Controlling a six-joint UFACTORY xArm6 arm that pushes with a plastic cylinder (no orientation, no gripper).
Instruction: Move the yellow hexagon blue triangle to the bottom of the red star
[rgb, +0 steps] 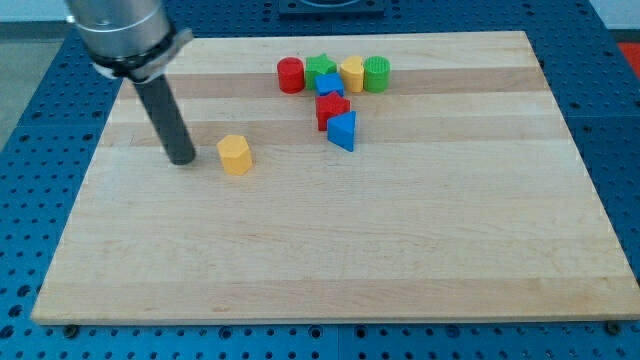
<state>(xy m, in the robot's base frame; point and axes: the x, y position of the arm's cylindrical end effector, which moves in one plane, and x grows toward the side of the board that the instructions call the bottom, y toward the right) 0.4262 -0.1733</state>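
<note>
The yellow hexagon lies alone on the wooden board, left of centre. My tip rests on the board just to the view's left of the yellow hexagon, a small gap apart. The red star sits near the view's top centre. The blue triangle lies just below and right of the red star, touching it.
A row of blocks stands above the red star: a red cylinder, a green star, a yellow block, a green cylinder, and a blue block. The wooden board lies on a blue perforated table.
</note>
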